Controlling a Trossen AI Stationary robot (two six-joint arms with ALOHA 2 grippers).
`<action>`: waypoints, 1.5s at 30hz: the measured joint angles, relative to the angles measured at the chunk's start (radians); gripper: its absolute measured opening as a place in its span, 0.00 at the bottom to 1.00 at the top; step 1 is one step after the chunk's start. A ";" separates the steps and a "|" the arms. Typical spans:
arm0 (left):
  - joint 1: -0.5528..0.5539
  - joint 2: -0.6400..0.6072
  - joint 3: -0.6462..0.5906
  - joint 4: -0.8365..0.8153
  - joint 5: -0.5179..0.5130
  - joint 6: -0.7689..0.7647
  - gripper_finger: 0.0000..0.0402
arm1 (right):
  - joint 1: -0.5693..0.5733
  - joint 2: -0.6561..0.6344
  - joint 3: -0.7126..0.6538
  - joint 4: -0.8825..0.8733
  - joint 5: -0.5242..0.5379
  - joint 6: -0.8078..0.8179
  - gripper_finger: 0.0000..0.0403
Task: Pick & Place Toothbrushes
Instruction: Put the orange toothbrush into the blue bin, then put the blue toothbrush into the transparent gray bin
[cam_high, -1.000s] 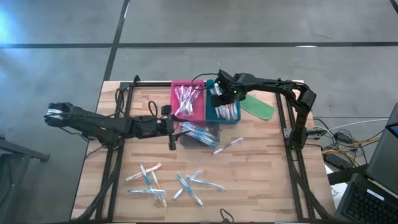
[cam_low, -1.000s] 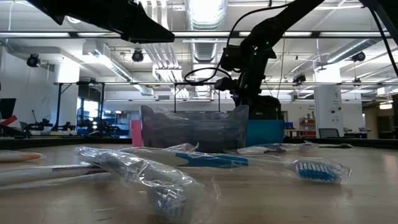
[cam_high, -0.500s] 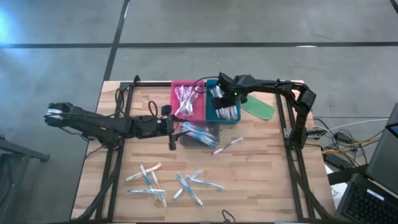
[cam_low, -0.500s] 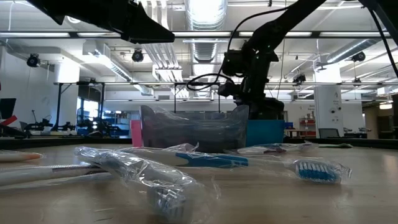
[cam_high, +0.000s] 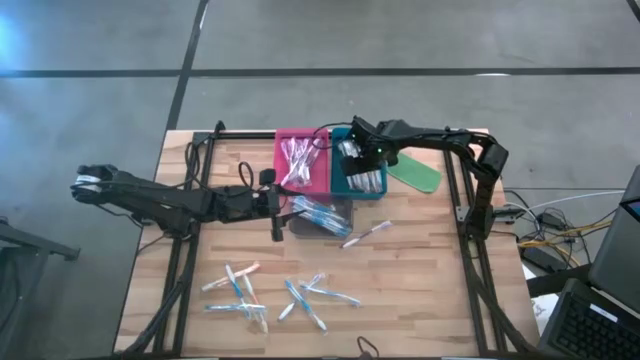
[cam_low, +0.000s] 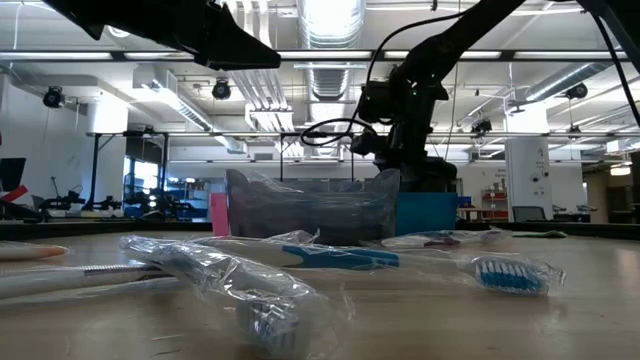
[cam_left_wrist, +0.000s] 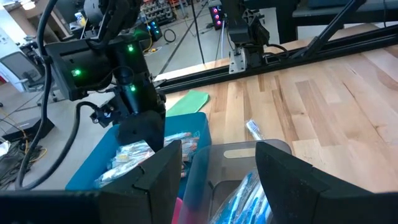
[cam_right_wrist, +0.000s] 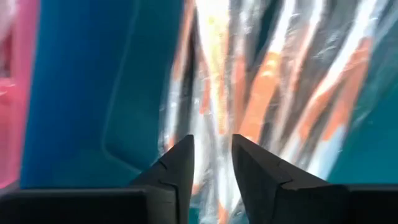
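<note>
Wrapped toothbrushes with orange accents (cam_right_wrist: 261, 99) fill the teal tray (cam_high: 360, 194). My right gripper (cam_high: 350, 153) points down into that tray, its fingers (cam_right_wrist: 177, 168) a little apart just over the pile (cam_left_wrist: 134, 152); whether they touch it I cannot tell. My left gripper (cam_left_wrist: 217, 180) hangs open and nearly level over the grey tray (cam_high: 300, 228), which holds blue toothbrushes (cam_high: 322, 213). The pink tray (cam_high: 280, 170) holds pale toothbrushes (cam_high: 298, 155). Loose toothbrushes lie flat on the table, one (cam_high: 365, 233) beside the grey tray and several (cam_high: 245, 290) near the front edge.
A flat green oblong piece (cam_high: 415, 170) lies to the right of the teal tray. Black frame rails (cam_high: 465, 220) run along both table sides. In the low view, wrapped toothbrushes (cam_low: 340, 257) lie close in front of the grey tray (cam_low: 300, 205). Bare wood shows at the front right.
</note>
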 joint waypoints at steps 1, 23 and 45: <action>0.000 0.000 0.000 0.000 0.000 0.000 0.52 | -0.001 0.000 0.002 0.000 -0.014 0.000 0.27; 0.000 0.000 0.000 -0.036 0.000 -0.052 0.52 | -0.017 -0.135 0.196 -0.025 -0.147 -0.102 0.42; -0.205 -0.009 0.000 -0.225 0.330 -0.049 0.52 | 0.411 -0.486 0.235 -0.044 0.173 -0.359 0.13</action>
